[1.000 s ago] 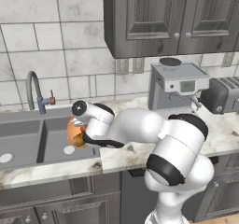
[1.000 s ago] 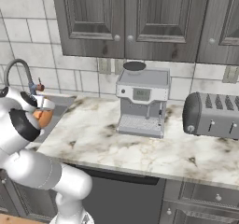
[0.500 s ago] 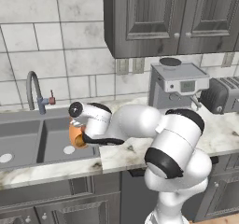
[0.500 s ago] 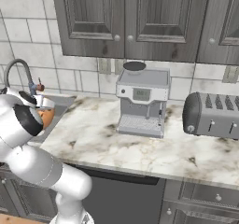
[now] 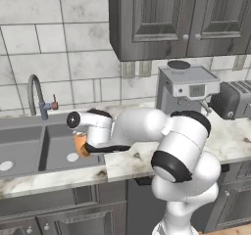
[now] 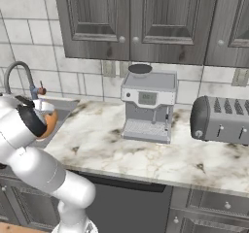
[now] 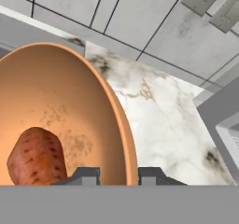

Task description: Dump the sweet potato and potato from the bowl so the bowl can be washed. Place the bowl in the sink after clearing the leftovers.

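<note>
A marbled white counter (image 5: 230, 136) is running under dark grey panelled cabinets and a pale tiled wall, with the grey metal sink (image 5: 29, 153) lying set into its left end. From the left base view, the double basins with their round drains and the curved faucet (image 5: 35, 94) with its small red handle are showing, and the white arm is reaching over the right basin, holding the smooth orange-brown bowl (image 5: 80, 145) tipped up on edge above it. From the right base view, a boxy grey coffee machine (image 6: 147, 108) and a rounded dark toaster (image 6: 221, 119) are standing on the counter, and only a sliver of the bowl (image 6: 50, 118) is peeking past the arm near the faucet. The hand view is looking into the bowl's glossy, crumb-speckled inside, where the reddish-orange sweet potato (image 7: 36, 158) is lying. The gripper (image 7: 119, 175) is pinching the bowl's rim, its two fingers narrowly apart with the rim between them.
</note>
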{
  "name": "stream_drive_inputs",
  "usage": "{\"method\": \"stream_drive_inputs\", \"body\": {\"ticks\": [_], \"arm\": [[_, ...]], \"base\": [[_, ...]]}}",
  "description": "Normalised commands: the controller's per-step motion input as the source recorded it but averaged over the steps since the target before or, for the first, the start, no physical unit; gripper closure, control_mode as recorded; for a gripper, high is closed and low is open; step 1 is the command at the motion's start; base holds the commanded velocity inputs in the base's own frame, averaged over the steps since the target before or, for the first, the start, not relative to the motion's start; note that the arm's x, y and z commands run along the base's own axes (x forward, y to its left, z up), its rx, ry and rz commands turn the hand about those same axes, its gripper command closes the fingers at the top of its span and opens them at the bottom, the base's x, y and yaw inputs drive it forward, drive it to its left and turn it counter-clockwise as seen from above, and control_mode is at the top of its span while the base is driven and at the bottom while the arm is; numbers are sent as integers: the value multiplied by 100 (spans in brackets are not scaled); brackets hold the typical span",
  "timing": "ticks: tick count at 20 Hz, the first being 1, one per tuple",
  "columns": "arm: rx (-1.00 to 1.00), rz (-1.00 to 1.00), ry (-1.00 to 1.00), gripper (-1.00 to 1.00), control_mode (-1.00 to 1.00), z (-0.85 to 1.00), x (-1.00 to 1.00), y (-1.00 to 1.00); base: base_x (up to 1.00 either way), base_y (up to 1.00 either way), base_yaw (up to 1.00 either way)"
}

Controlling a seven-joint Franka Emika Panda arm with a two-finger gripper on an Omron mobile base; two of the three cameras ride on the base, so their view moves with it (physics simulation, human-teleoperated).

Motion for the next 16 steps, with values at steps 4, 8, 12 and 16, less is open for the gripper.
{"method": "stream_drive_inputs", "body": {"ticks": [4, 8, 12, 16], "arm": [[-13, 0, 0, 100, -100, -2, 0, 15], [-2, 0, 0, 100, -100, 0, 7, 5], [-4, 0, -1, 100, -100, -21, 5, 29], [-3, 0, 0, 100, -100, -16, 14, 28]], "base": [[0, 0, 0], [0, 0, 0], [0, 0, 0], [0, 0, 0]]}}
